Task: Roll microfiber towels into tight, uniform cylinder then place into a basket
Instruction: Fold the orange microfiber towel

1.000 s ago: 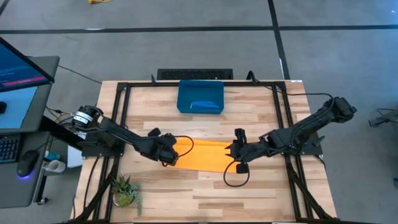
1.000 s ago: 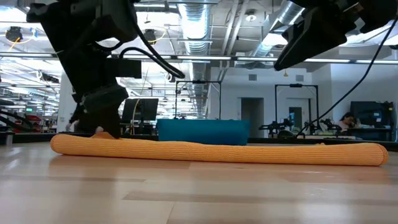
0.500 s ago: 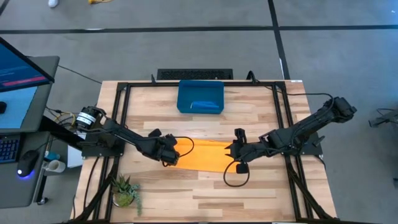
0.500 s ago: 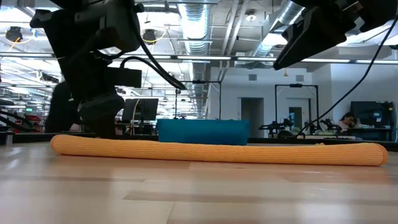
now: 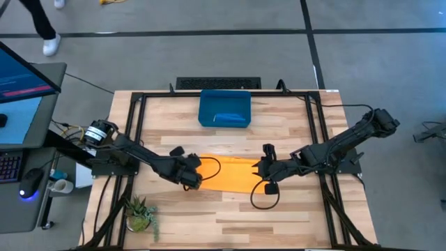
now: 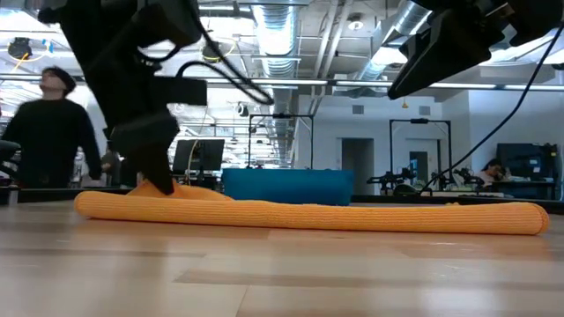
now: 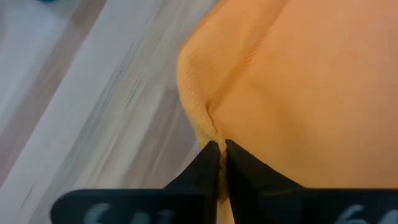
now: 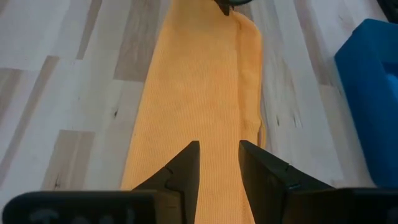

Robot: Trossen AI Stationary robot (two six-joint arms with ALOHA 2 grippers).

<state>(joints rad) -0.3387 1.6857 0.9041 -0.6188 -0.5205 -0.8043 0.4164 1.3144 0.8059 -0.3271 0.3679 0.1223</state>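
Observation:
The yellow-orange towel (image 5: 226, 174) lies on the table as a long, narrow strip, running left to right (image 6: 308, 214). My left gripper (image 5: 193, 178) is shut on its left end. My right gripper (image 8: 218, 163) stands open over its right end (image 5: 252, 174), one finger to each side of the strip's midline. I cannot tell if it touches the cloth. The dark blue basket (image 5: 209, 104) stands at the far middle, with a blue rolled towel (image 5: 230, 117) lying in it. My left gripper pinches a small ridge of cloth (image 7: 210, 127) at the towel's left end between its two fingertips (image 7: 205, 163). The fingers come from above, slanting down (image 6: 161, 180). The pinched cloth is puckered and raised a little (image 6: 189, 192). The remainder of the strip lies on the table.
A black keyboard-like bar (image 5: 218, 83) lies behind the basket. A small potted plant (image 5: 141, 213) stands at the near left corner. Black frame rails (image 5: 136, 139) run along the table's sides. A cable loop (image 5: 265, 196) hangs by my right gripper. A person (image 6: 53, 132) is in the room behind.
My left gripper has shut on the towel's left end and shifted slightly toward the table's near right. The cloth there has puckered up into a low ridge. The towel's other parts have stayed in place. A person has walked into view behind the table.

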